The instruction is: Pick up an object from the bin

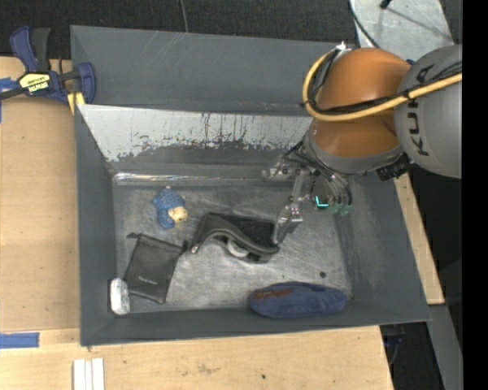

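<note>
— Why is the gripper point(296, 214) placed there?
— It is low over the black curved strap-like piece point(236, 236), at the end far from the black flat pouch point(152, 270), probably an easy edge to take. I cannot tell whether it is open or closed.
— And the piece?
— Dark, bent, lying flat, just right of that pouch.

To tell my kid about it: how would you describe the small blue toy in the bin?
In the grey metal bin, look at the floor's upper left. Above the flat black pouch lies the small blue toy, the only thing with yellow on it.
</note>
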`<state>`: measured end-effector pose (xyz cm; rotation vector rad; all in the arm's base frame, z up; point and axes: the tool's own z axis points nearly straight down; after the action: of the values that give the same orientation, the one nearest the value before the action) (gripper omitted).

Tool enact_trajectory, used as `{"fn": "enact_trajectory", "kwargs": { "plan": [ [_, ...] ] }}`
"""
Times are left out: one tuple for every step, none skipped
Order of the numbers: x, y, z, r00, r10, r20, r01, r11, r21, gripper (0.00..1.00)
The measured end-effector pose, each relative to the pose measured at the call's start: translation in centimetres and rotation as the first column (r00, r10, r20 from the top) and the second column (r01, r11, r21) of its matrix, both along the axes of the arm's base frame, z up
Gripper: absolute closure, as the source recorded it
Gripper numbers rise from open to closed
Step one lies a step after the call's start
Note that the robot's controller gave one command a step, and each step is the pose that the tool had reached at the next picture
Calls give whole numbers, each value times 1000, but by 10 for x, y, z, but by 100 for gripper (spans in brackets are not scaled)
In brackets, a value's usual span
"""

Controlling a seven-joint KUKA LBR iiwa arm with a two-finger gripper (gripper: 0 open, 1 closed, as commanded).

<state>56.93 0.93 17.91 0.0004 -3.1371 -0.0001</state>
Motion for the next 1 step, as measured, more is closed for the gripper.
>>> {"fn": "enact_trajectory", "kwargs": {
  "plan": [
    [-15, 60, -106, 996, 86, 20, -86, 996, 0, 0]
  ]
}}
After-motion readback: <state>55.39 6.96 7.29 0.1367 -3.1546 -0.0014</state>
